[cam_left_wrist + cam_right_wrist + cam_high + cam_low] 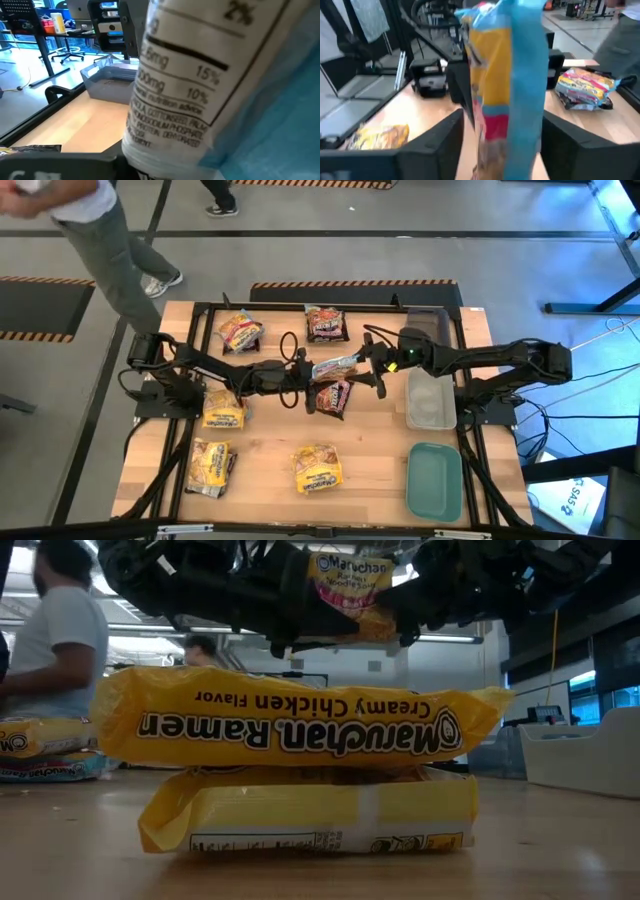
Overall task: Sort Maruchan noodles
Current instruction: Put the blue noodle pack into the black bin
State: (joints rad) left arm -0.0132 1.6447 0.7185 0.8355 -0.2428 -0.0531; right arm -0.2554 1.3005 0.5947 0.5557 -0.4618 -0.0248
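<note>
Over mid-table in the high view, left gripper (303,372) clamps one crinkly blue-edged Maruchan ramen packet (335,366) in the air, right gripper opening around its other end. Other packets lie on the wooden table (380,470): a dark brown-red one (332,396) just below the held one, yellow ones (317,468) nearer the front, w/ a teal rectangular bin (434,480) and clear plastic tray (431,400) at right. Low view: two stacked yellow packets (300,725) fill the foreground, held packet (350,585) above. Left wrist view: packet's nutrition panel (200,85) up close. Right wrist view: its blue edge (520,80) stands upright betw. the fingers (437,142).
</note>
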